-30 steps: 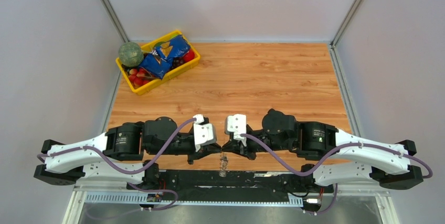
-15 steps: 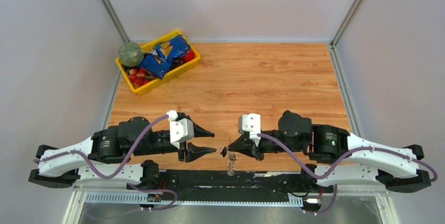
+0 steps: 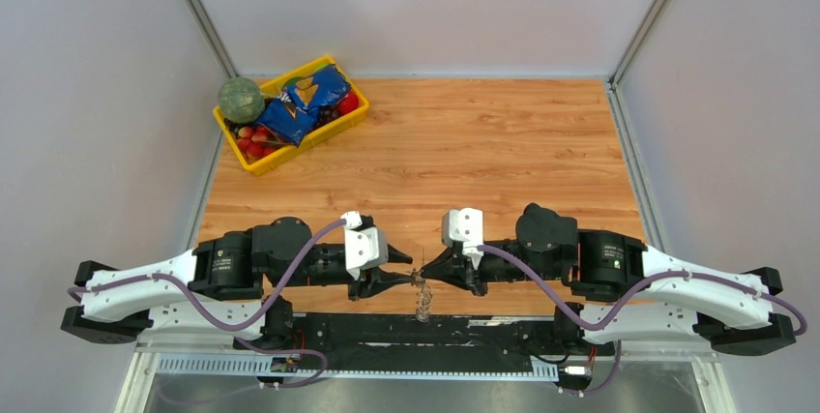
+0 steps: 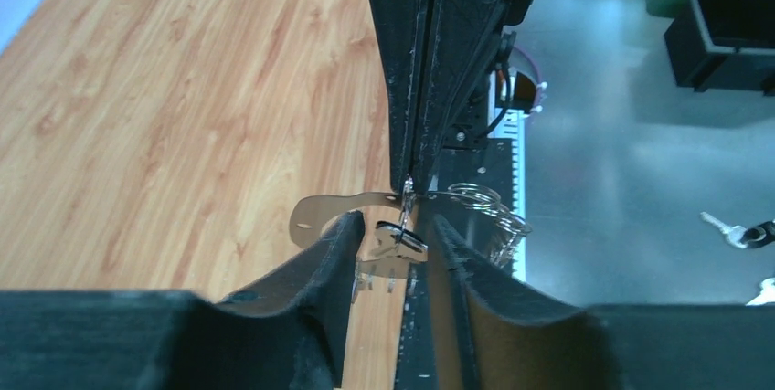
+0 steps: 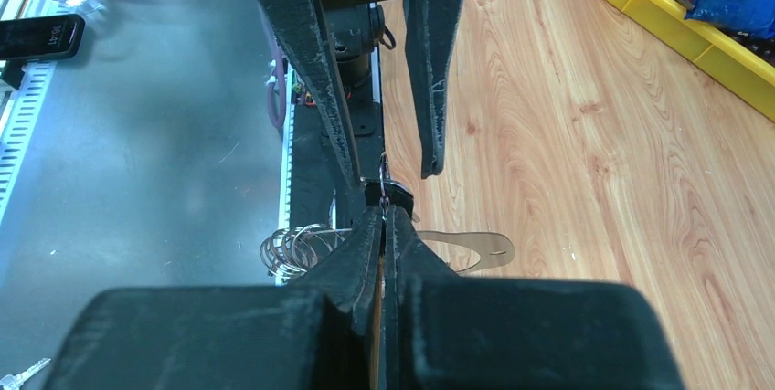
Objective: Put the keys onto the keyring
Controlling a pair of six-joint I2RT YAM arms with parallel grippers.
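The keyring [image 3: 421, 299] hangs between both grippers at the table's near edge. In the left wrist view it shows as a thin flat whitish loop [image 4: 320, 212] with a coil of wire rings [image 4: 493, 216]. My right gripper [image 5: 384, 212] is shut on the keyring at its top; it also shows in the top view [image 3: 426, 274]. My left gripper [image 4: 395, 221] is open. Its fingers [image 5: 426, 89] straddle a small silvery key with a black head [image 4: 402, 242] that dangles from the ring. In the top view the left gripper [image 3: 406, 271] almost meets the right one.
A yellow bin [image 3: 247, 162] of snack bags and fruit stands at the far left, with a green melon [image 3: 240, 100]. Loose keys [image 4: 731, 230] lie on the grey metal surface below the table's edge. A black phone [image 5: 37, 36] lies there too.
My left gripper, drawn back left and wide open half a second ago, has moved right and narrowed around the hanging key. The right gripper has held still with the keyring.
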